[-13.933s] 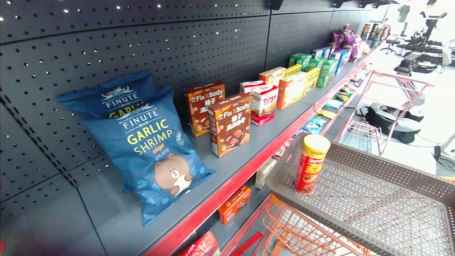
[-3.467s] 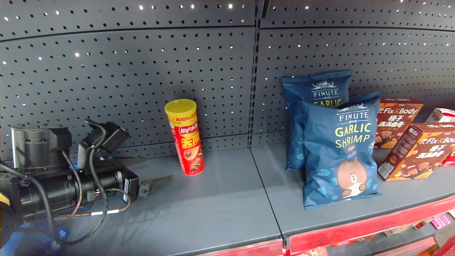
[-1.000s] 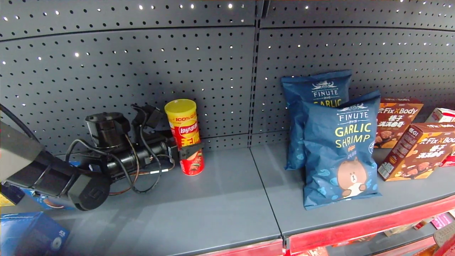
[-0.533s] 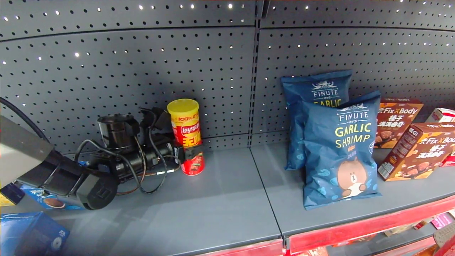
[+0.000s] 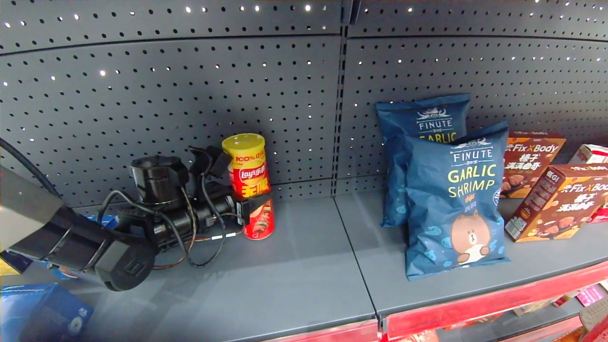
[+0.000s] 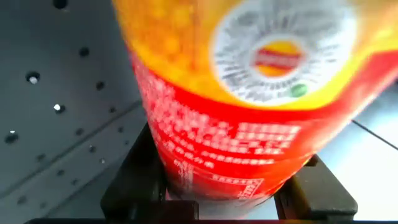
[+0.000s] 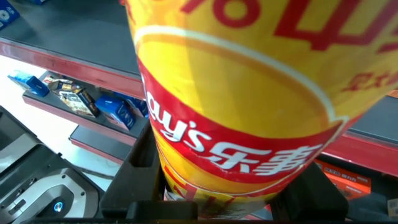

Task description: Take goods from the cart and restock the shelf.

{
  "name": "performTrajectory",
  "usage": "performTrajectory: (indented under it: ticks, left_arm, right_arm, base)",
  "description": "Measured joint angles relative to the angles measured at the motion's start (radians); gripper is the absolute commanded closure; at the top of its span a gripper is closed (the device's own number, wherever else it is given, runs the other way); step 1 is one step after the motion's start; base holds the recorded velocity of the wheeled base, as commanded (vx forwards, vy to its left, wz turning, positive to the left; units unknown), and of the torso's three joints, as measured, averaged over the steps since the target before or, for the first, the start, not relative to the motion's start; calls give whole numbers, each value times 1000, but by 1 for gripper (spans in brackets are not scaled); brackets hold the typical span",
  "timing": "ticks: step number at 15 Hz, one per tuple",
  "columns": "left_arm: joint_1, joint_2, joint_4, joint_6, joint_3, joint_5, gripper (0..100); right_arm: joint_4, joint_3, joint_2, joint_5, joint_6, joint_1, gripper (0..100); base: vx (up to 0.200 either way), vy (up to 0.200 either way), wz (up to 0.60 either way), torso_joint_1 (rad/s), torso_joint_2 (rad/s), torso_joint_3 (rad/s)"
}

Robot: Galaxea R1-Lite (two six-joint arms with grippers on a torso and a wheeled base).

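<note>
One chip can (image 5: 247, 166) is clamped in the left end effector (image 5: 255, 203).

"Where was there room on the shelf (image 5: 308, 266)?"

"The middle stretch lay bare from the pegboard back wall (image 5: 285, 118) to the front edge, between the chip can (image 5: 249, 185) and the blue bags (image 5: 451, 199). The strip in front of the can was open too."

"And what was in the way?"

"The back wall stood close behind the can. The left hand (image 5: 256, 202), closed round the can, and its arm took up the can's left side. Blue boxes (image 5: 40, 313) sat by the front left corner. Past the bags, brown boxes (image 5: 553, 199) crowded the right end."
</note>
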Motion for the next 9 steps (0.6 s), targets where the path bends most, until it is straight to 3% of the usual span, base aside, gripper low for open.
performTrajectory:
  ticks: [4,6,9]
  left_arm:
    - [-22,-135,-4,-25,93,-24,100]
    - [-23,-229,-7,-47,176,-116,100]
    - [-11,-333,-15,-52,304,-218,100]
  right_arm:
    - [0,-1,0,0,1,0,100]
    - [0,-6,0,1,0,0,100]
    - [-2,-12,4,1,0,0,100]
  base:
    - [0,0,0,0,0,0]
    - [0,0,0,0,0,0]
    - [0,0,0,0,0,0]
